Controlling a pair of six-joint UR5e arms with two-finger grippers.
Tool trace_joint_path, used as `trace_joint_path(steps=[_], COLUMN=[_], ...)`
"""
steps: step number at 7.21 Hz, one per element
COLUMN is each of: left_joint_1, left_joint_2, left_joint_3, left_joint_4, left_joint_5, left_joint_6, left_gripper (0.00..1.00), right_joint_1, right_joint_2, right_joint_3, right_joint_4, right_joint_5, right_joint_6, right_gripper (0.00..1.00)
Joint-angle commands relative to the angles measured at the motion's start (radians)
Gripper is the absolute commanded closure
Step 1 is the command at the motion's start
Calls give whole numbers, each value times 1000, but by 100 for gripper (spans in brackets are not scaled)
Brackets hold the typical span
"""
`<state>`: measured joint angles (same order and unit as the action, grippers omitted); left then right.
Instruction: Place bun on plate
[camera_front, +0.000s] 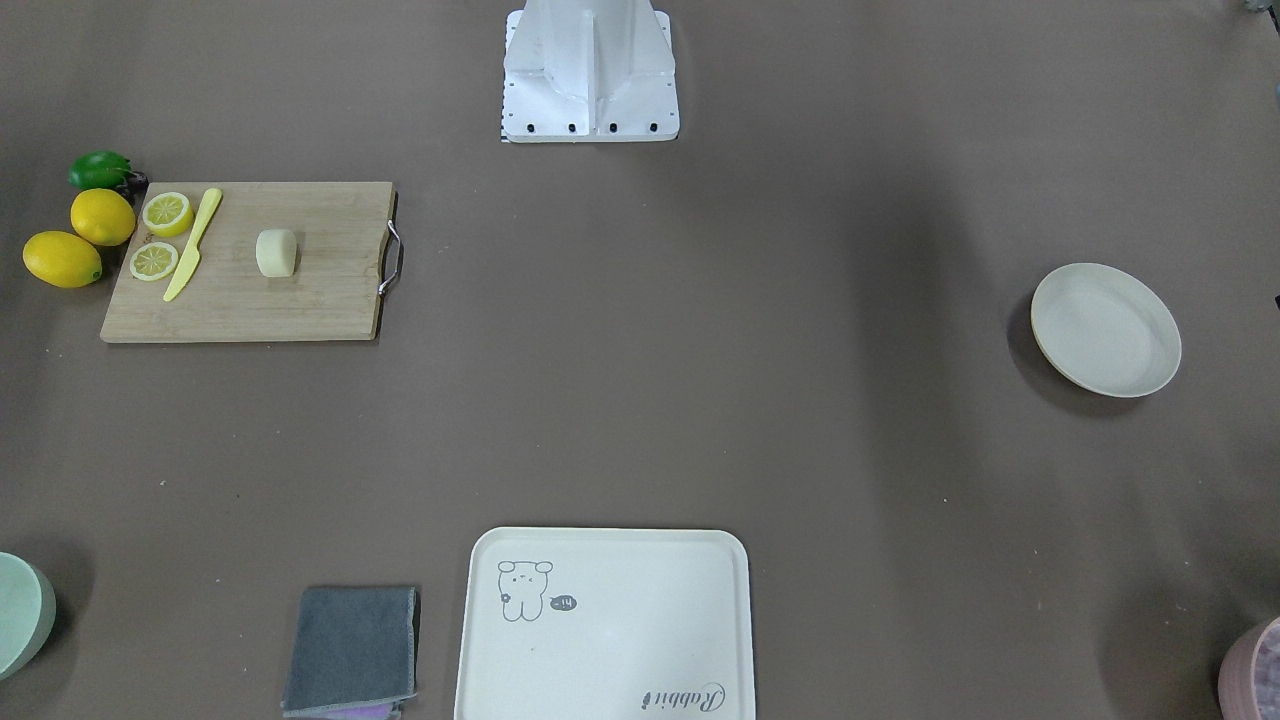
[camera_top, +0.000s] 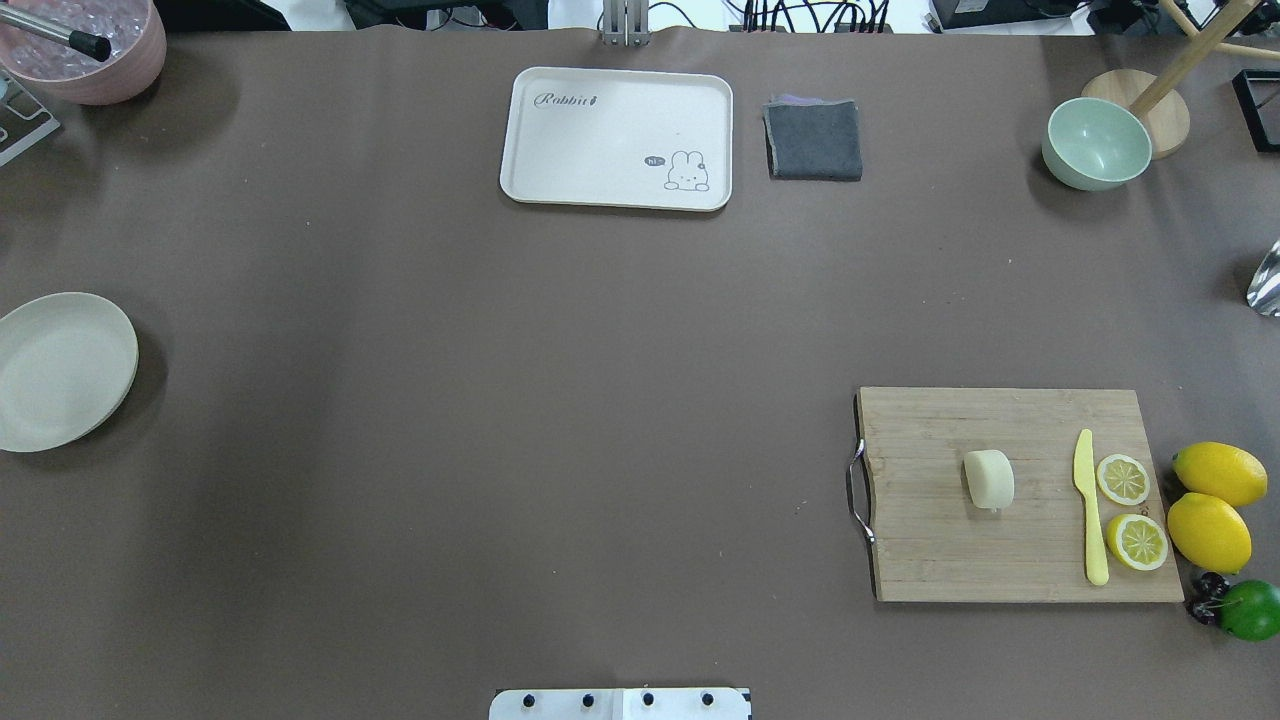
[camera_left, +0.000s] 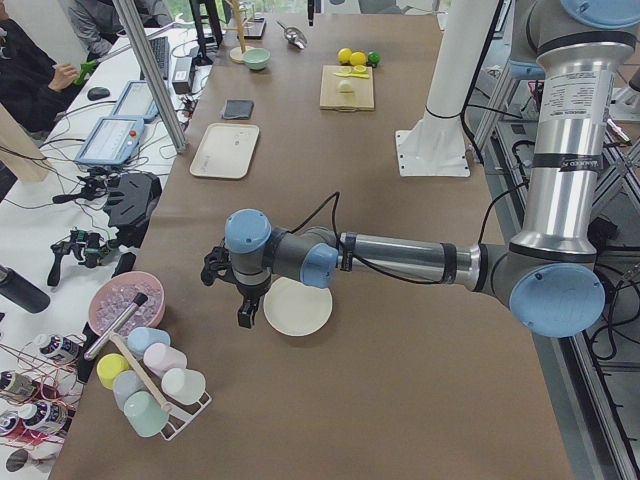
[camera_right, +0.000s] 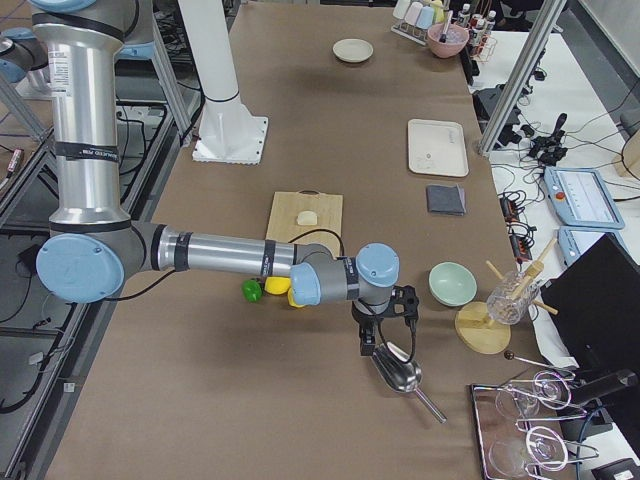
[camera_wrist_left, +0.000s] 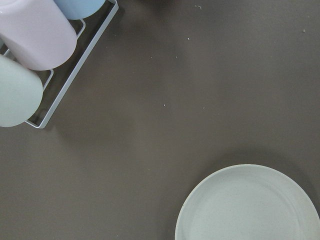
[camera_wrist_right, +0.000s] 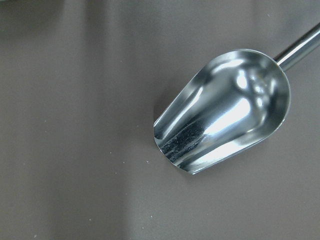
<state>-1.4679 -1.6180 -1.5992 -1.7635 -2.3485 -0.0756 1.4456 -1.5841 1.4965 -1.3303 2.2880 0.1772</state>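
The pale cream bun lies on a wooden cutting board on the robot's right side, also seen as the bun. The round off-white plate sits at the table's far left end with nothing on it. In the exterior left view my left gripper hangs just beside the plate; I cannot tell whether it is open or shut. My right gripper hovers beyond the board, over a metal scoop; its state cannot be told either. Neither wrist view shows any fingers.
On the board lie a yellow knife and two lemon halves; whole lemons and a lime sit beside it. A cream tray, grey cloth and green bowl line the far edge. A cup rack stands near the plate.
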Motion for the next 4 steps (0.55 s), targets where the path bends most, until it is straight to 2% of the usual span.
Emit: trace_joint_path(steps=[1,4], left_joint_1=[1,3], left_joint_2=[4,12], left_joint_3=[-4,-5], left_joint_4=[-13,-20], left_joint_5=[3,5], left_joint_6=[2,-3], left_gripper=[1,1], right_joint_1=[1,1], right_joint_2=[-2,-4], right_joint_3=[2,5], right_joint_4=[3,3], right_joint_5=[1,5], right_joint_6=[1,-7], right_gripper=[0,0])
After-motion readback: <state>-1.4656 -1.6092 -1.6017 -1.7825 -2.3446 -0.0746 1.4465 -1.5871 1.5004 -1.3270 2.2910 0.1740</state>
